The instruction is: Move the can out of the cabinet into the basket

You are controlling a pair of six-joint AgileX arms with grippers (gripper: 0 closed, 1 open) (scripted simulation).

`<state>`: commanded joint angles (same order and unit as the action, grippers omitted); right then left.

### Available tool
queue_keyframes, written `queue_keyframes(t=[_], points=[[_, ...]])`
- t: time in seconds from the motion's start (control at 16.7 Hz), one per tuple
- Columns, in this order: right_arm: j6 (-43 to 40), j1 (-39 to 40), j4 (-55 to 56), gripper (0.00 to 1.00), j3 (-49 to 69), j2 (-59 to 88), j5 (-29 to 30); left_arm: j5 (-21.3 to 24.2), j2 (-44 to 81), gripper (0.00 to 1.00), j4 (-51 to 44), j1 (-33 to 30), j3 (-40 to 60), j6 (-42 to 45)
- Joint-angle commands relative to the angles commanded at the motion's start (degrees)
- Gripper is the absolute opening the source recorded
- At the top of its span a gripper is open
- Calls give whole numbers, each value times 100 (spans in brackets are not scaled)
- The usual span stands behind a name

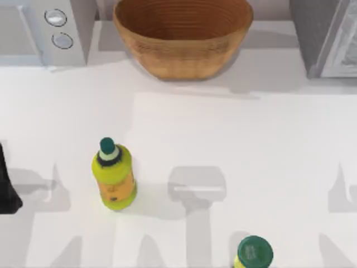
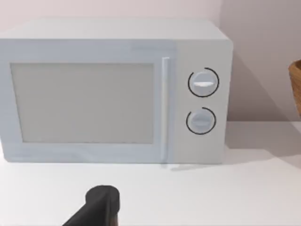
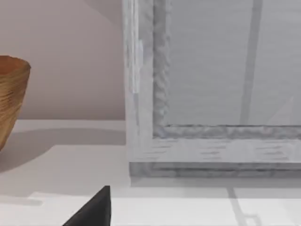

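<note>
Can isn't visible; judged to sit behind the closed door of the cabinet (image 3: 211, 94) at table's far right. Basket (image 1: 184, 53) far centre. A can is likely light, rigid, slick: grip mid-wall. Left and right claw states: cannot tell.

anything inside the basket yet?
The basket shows only bare woven wall and floor in the top view, no can. Its near inner side is hidden behind the rim. The cabinet interior is not visible.
</note>
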<state>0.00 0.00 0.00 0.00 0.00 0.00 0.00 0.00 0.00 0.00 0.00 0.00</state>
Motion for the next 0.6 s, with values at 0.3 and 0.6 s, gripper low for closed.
queue_keyframes(t=[0.3,0.6], points=[[6,54,-71,100,360,280,33,0,0,100,0,0,0,0],[20,256,-473,100,2064,1614,222,0,0,100,0,0,0,0]])
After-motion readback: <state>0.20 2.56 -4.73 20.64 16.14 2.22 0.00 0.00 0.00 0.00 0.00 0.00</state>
